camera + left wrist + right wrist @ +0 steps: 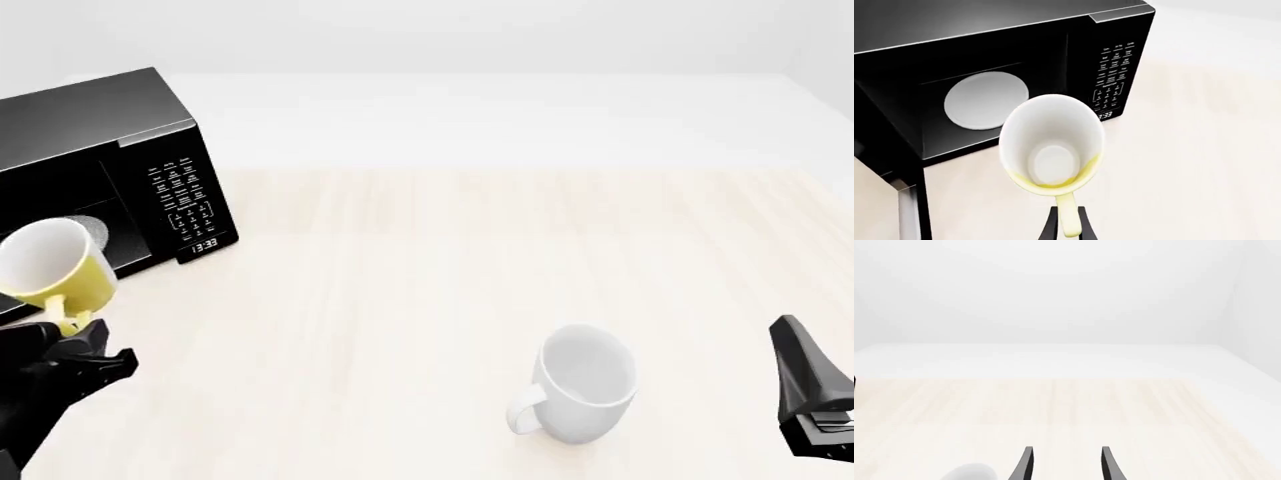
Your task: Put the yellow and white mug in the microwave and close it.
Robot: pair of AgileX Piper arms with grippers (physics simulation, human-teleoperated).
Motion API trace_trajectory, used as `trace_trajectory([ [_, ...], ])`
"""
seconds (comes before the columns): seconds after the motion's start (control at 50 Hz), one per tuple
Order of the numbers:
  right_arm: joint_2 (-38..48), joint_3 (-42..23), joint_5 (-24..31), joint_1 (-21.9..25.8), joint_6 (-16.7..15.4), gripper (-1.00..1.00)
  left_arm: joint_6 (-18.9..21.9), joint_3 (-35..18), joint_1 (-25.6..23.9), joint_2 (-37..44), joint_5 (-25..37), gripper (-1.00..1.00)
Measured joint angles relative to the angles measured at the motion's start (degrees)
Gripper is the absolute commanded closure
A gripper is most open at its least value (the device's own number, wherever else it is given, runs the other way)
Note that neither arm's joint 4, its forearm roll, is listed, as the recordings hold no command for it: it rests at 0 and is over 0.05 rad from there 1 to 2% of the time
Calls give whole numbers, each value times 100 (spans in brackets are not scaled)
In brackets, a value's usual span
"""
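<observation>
The left pincer (1067,220) was clamped on the loop handle of the small yellow, white-lined mug (1051,145), held before the black box-shaped microwave's (987,65) open cavity. Stiff, light, probably slippery glaze; the right pincer (1065,462) stood apart.

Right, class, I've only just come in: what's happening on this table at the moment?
The left pincer grips the yellow and white mug by its handle and holds it in the air, tilted, in front of the microwave. The microwave's door is open, showing the white round plate inside, and the mug is not yet in. The right pincer is open and holds nothing. An all-white mug stands on the table near it.
</observation>
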Motion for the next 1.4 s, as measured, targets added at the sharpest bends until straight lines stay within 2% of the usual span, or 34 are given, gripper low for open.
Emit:
trace_trajectory([
  [0.26, 1, 0, -1, 0, 0, -100, -66, 0, 334, 875, -882, 100],
  [0.56, -4, 1, 3, 0, 1, -100, -168, 0, 547, 1566, -1522, 100],
  [0.9, -4, -1, 4, -1, 0, -100, -192, -54, 673, 1927, -1726, 100],
  [1.4, -6, -5, 9, -2, -1, -100, -165, -524, 772, 2437, -1765, 100],
])
